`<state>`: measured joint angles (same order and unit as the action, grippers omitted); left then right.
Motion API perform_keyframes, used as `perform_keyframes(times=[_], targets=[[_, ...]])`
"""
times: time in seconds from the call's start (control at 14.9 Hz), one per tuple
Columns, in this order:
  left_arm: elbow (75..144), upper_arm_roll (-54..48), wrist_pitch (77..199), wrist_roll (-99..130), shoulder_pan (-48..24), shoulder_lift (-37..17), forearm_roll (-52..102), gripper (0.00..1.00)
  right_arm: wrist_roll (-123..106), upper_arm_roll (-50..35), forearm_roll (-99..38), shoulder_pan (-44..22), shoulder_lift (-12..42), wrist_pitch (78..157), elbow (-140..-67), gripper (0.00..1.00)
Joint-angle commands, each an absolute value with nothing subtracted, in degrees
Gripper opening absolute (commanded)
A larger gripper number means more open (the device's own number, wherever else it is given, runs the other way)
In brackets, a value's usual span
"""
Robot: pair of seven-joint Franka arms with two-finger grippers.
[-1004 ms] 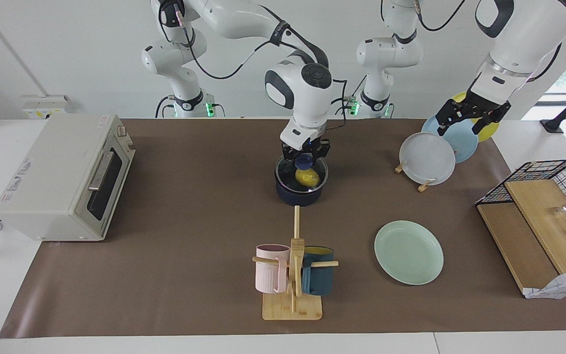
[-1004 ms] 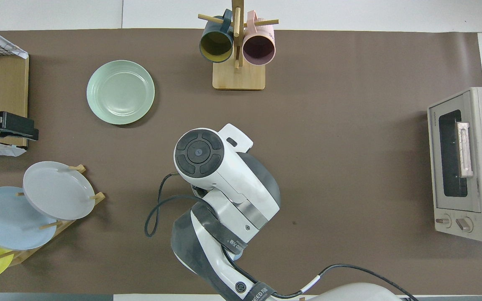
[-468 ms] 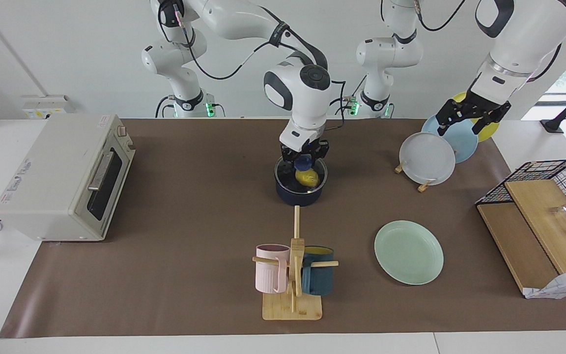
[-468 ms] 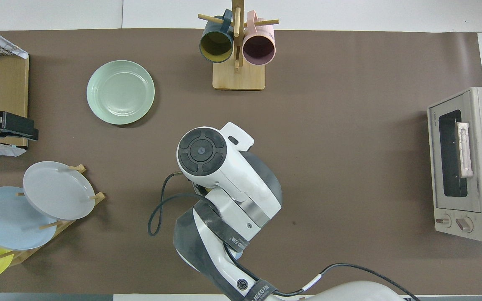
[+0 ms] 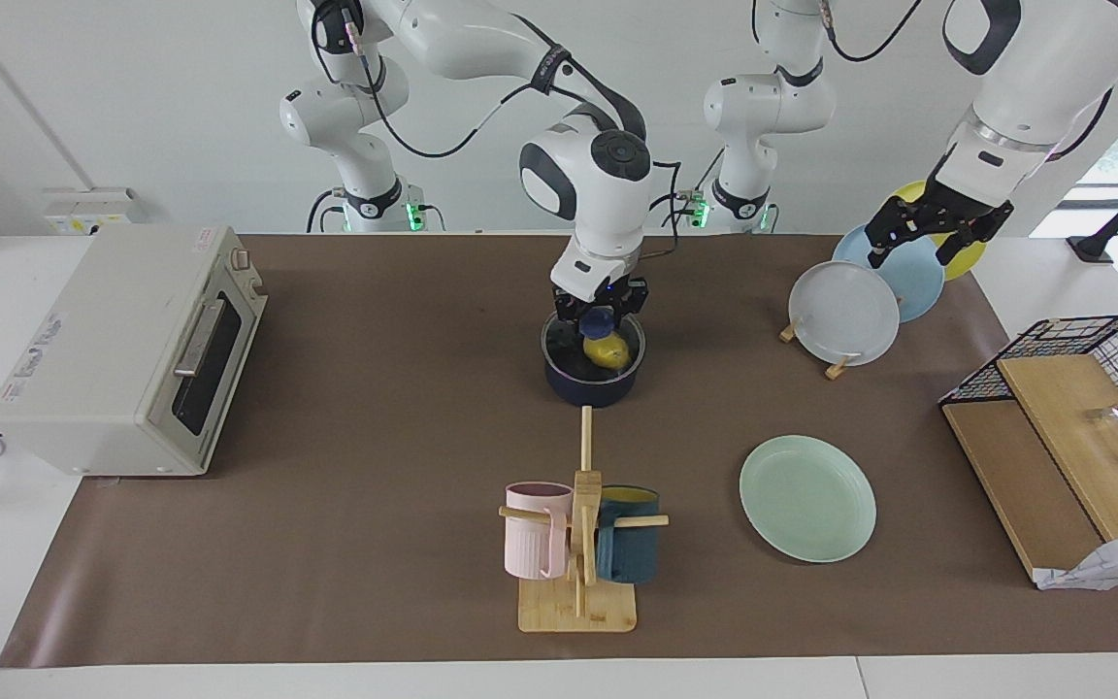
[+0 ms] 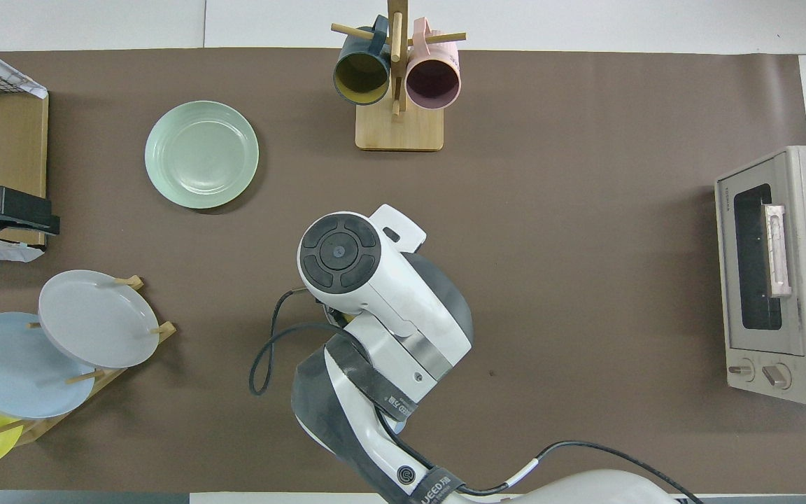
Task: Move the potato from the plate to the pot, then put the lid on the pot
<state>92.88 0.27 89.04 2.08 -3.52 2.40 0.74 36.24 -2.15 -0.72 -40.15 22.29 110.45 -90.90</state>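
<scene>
I see the small bright yellow oval potato (image 5: 607, 351) lying inside the dark navy-blue pot (image 5: 591, 384), which stands upright mid-bench, nearer to the robots than the mug rack. The round clear glass lid (image 5: 593, 345) with a metal rim sits level at the pot's mouth, its blue knob (image 5: 600, 319) uppermost; the potato shows through the glass. The round pale mint-green flat plate (image 5: 807, 498) lies bare, toward the left arm's end.

bright, even light | soft short shadows | daylight glare at window | sharp focus
</scene>
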Motion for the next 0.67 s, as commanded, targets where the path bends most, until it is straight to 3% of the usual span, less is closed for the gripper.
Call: perform_keyframes(times=[0.0,0.2,0.6], targets=[[93.0,-0.1,88.2,2.4,-3.0,3.0,1.1,1.00,35.9,-2.4,-0.1,-39.6,21.5,112.1,-92.0,0.80],[93.0,-0.1,88.2,2.4,-3.0,3.0,1.1,1.00,35.2,-2.3,0.0,-37.4,20.9,111.9,-90.7,1.00],[93.0,-0.1,88.2,2.4,-3.0,3.0,1.1,1.00,32.3,-2.3,-0.9,-31.4,14.2,104.8,-90.0,1.00]])
